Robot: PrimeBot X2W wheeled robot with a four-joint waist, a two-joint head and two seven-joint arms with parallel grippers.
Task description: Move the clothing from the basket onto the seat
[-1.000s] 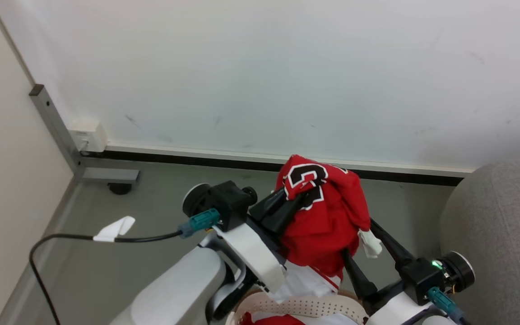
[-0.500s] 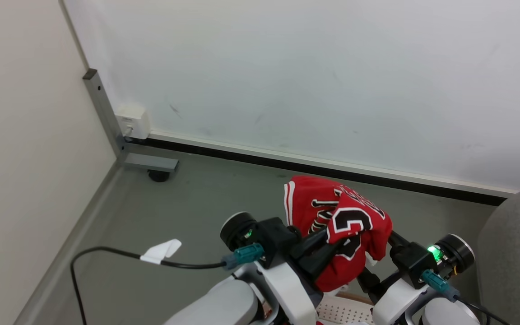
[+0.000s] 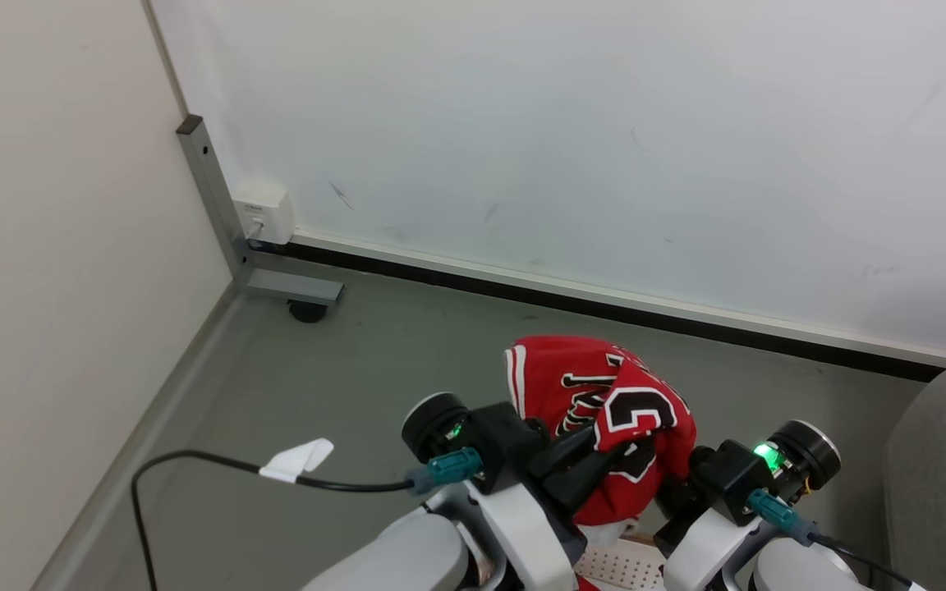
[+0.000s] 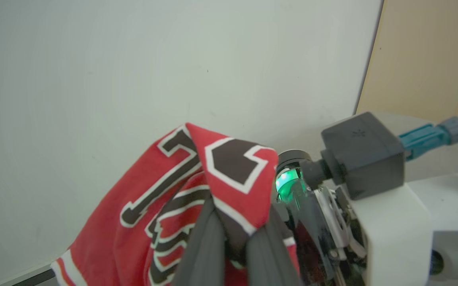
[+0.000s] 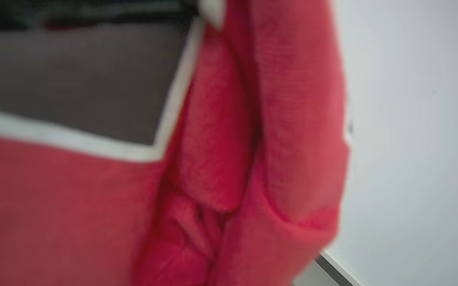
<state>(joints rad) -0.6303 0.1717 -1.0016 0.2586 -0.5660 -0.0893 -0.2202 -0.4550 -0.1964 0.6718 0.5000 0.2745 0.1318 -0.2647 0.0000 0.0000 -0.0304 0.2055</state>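
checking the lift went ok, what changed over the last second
The head camera swung, shifting the whole view. The grippers drew closer and the red jersey bunched up between them, white stripes now showing. The left gripper stays clamped on it; cloth covers the fingers of the right gripper. Jersey still clear of the basket, not on the grey seat.

Bunched red numbered clothing [image 3: 600, 427] hangs above the white perforated basket [image 3: 617, 566], left of the grey seat [image 3: 945, 484].

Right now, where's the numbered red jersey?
Head view, bottom centre: red jersey bunched in the left gripper, held above the basket, grey seat to its right.
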